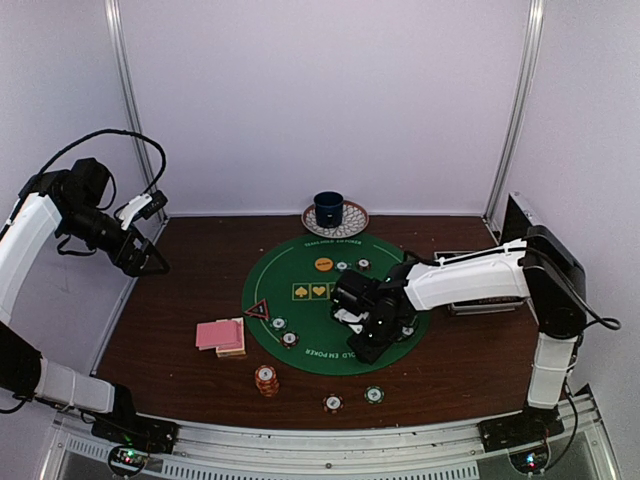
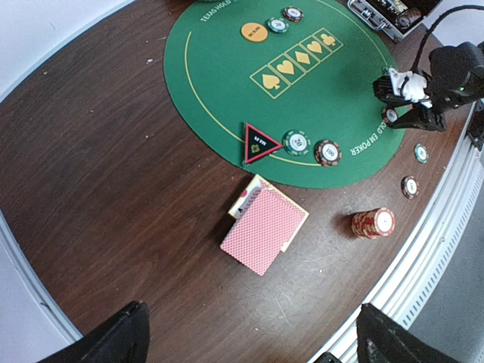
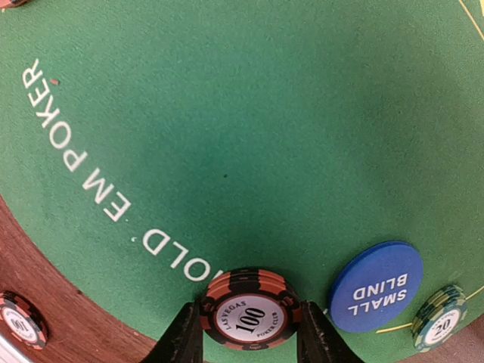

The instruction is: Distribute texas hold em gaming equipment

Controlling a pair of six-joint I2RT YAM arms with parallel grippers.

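Observation:
My right gripper [image 3: 248, 333] is shut on a short stack of orange-and-black "100" chips [image 3: 248, 308], held just above the green mat [image 3: 227, 113] near its printed rim. A blue "SMALL BLIND" disc [image 3: 375, 286] lies right beside it, with a green "20" chip [image 3: 439, 318] further right. In the top view this gripper [image 1: 372, 345] is over the mat's near right part. My left gripper [image 1: 150, 262] hangs open, high over the table's left edge. Below it lie the pink-backed cards [image 2: 265, 225], the black-red triangle marker [image 2: 259, 143], two chips [image 2: 296, 141] and an orange chip stack [image 2: 373, 222].
A dark blue cup [image 1: 328, 208] on a patterned saucer stands behind the mat. An orange disc [image 1: 323, 264] and two chips lie at the mat's far side. Two single chips [image 1: 333, 403] [image 1: 374, 395] rest on the wood near the front edge. An open case [image 2: 393, 11] sits at the right.

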